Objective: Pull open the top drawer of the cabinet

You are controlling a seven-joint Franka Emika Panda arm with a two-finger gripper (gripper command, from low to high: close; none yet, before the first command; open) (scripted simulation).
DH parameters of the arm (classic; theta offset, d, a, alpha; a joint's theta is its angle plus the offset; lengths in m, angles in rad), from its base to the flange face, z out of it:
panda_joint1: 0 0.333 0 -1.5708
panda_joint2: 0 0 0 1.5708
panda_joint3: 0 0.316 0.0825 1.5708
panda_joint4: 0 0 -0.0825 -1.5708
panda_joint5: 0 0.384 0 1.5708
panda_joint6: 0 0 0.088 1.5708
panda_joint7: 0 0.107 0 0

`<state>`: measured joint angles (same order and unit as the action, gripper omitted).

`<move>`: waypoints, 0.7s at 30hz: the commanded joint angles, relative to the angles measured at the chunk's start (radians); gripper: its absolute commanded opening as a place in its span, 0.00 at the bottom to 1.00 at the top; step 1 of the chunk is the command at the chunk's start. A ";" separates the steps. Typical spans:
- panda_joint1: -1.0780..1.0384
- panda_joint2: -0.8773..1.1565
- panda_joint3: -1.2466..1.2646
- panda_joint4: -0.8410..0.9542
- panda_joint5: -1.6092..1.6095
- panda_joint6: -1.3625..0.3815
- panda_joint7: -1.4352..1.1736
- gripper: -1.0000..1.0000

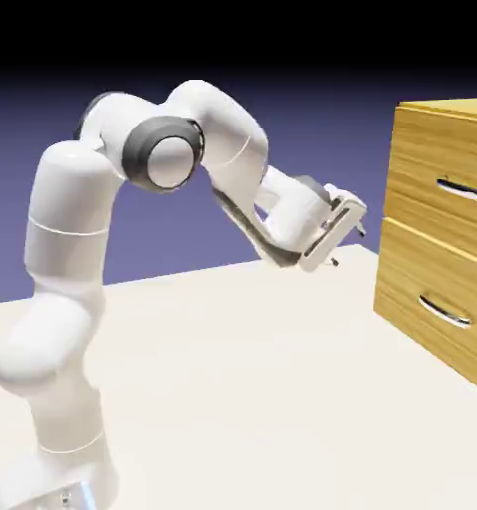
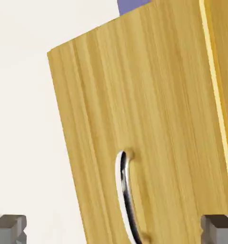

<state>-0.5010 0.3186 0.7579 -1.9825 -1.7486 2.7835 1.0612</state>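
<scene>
My pincer (image 1: 347, 234) hangs open, empty, short of the cabinet (image 1: 421, 149) | top drawer (image 1: 451, 174) shut, upper front | stiff wood, likely slides heavy; grip its slick curved handle (image 1: 466, 189) mid-bar.

We've got a plain off-white bench (image 1: 242, 379) filling most of the lower part of the exterior view, smooth and matte. Behind it we see a blue-violet backdrop (image 1: 312, 110) that fades to black toward the top. In the hand view we get the same pale bench (image 2: 25, 119) down the left side, plus a sliver of backdrop (image 2: 131, 5) at the top edge.
</scene>
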 commanded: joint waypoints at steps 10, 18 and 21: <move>-0.128 0.221 0.189 0.206 -0.435 -0.063 0.080 0.50; -0.230 0.398 0.339 0.370 -0.783 -0.114 0.143 0.50; -0.268 0.464 0.396 0.432 -0.913 -0.132 0.167 0.50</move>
<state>-0.7690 0.7828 1.1538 -1.5503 -2.6618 2.6511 1.2284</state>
